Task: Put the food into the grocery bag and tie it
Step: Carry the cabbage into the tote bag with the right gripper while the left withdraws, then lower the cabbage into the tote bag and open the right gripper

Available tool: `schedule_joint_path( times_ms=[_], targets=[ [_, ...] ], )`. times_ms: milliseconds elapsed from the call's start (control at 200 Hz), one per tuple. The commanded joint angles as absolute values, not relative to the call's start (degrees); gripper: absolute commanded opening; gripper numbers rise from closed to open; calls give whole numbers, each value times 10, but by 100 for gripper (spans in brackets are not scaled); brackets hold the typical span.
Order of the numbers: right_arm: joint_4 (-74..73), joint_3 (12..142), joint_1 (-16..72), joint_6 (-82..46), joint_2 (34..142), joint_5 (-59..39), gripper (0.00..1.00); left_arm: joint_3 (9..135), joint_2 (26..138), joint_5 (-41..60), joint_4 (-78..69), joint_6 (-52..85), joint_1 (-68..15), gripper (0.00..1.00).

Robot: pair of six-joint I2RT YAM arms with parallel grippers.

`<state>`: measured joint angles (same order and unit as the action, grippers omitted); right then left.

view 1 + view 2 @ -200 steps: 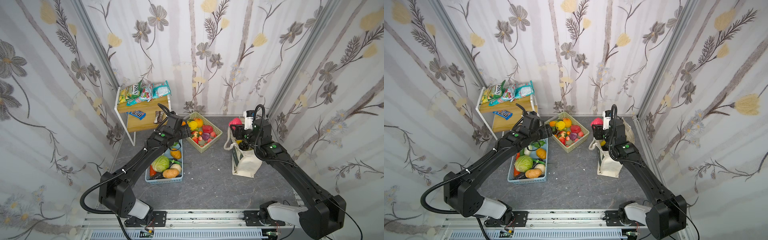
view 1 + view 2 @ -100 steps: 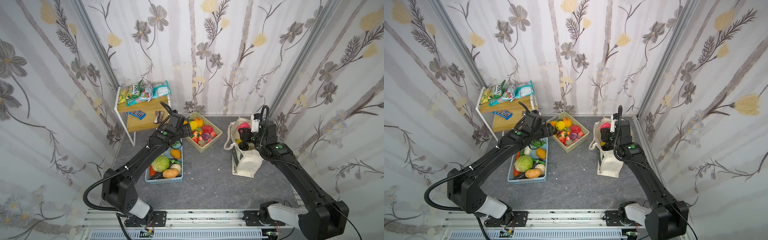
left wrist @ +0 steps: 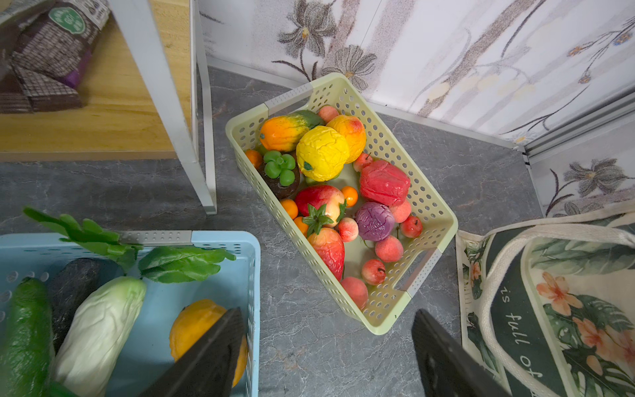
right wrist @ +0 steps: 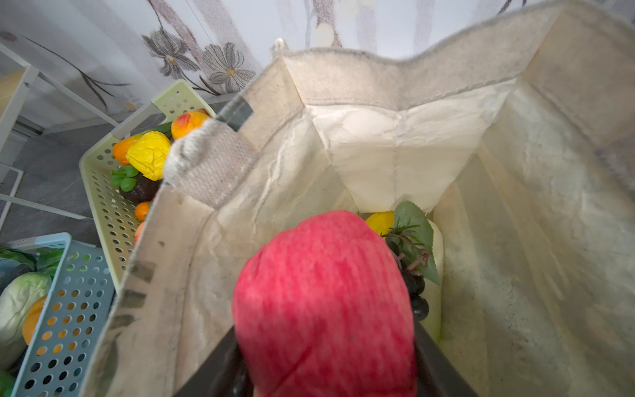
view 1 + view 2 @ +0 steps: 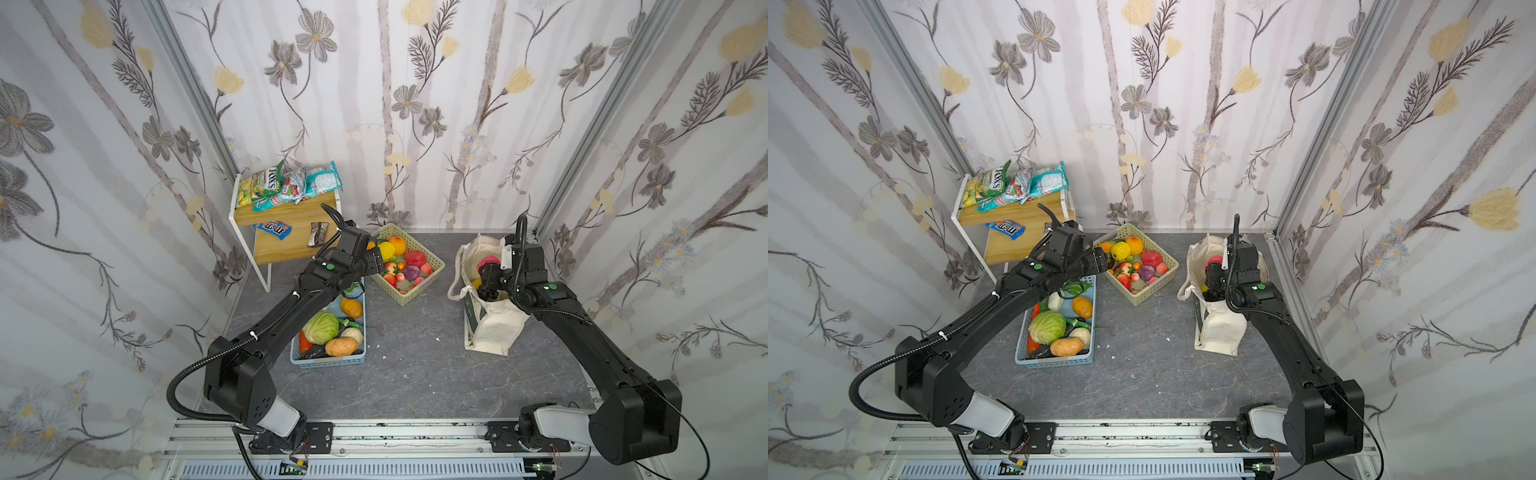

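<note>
On the left side, left claw hangs wide open and empty over the tabletop gap between blue basket and beige basket. Right claw is closed on the pink knobbly ball, in the mouth of the grocery bag; grape bunch and yellow mango lie at the bag's bottom, below the ball.

Right tool, gripping the pink knobbly ball, has travelled from high above the left edge of the grocery bag to a point over its open mouth. It has then sunk, so that in both top views the ball now lies between the bag's walls. The right forearm has swung toward the right wall with it, while the left tool has edged slightly toward the beige basket.
</note>
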<state>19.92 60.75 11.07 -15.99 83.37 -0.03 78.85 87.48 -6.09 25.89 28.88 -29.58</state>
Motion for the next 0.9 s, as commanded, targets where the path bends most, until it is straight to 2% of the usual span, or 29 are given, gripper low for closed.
schedule_joint_path(
  times_ms=[0,894],
  targets=[
    [190,607,103,-155,851,-4,57,788,874,-77,259,285,-295,80],
    [150,619,62,-152,998,-66,58,788,879,-87,258,275,-295,80]
  ],
)
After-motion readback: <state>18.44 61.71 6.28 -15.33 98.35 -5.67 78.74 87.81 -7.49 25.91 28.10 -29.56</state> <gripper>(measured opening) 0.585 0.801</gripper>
